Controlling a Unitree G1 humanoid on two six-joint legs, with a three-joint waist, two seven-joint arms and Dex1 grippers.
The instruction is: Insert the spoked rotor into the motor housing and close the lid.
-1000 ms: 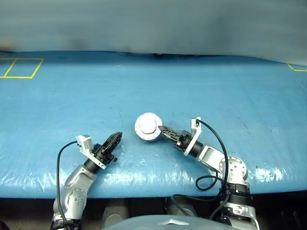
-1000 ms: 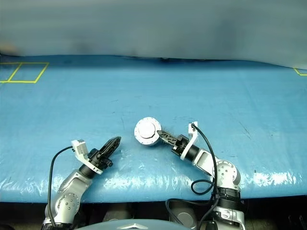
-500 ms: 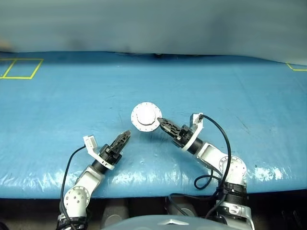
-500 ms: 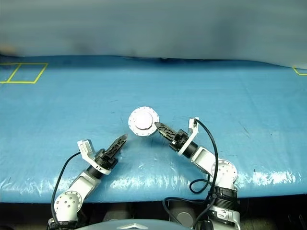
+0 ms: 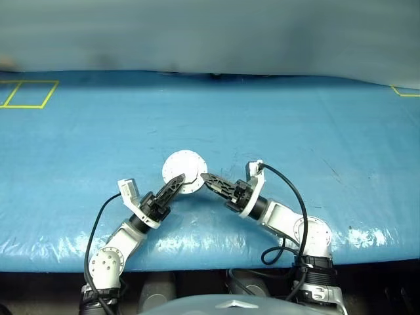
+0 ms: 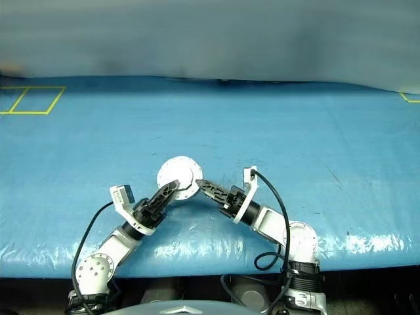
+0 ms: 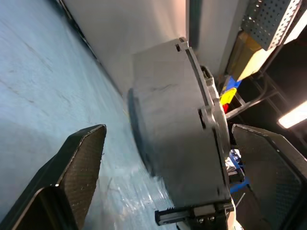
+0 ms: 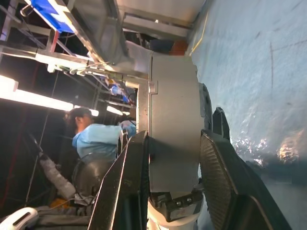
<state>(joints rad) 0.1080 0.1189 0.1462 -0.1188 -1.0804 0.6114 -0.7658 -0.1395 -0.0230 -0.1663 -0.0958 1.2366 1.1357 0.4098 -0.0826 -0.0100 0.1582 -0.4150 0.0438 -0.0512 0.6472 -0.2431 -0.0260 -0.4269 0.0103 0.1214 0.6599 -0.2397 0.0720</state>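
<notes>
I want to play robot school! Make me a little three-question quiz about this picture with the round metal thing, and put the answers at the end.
1. True or false: the right gripper grips the closed motor housing.
2. How do the left gripper fingers stand? A) wide open around the housing B) squeezed shut C) holding a cup
3. What colour is the table cover?

Key: 1 true; 2 A; 3 blue.
</notes>
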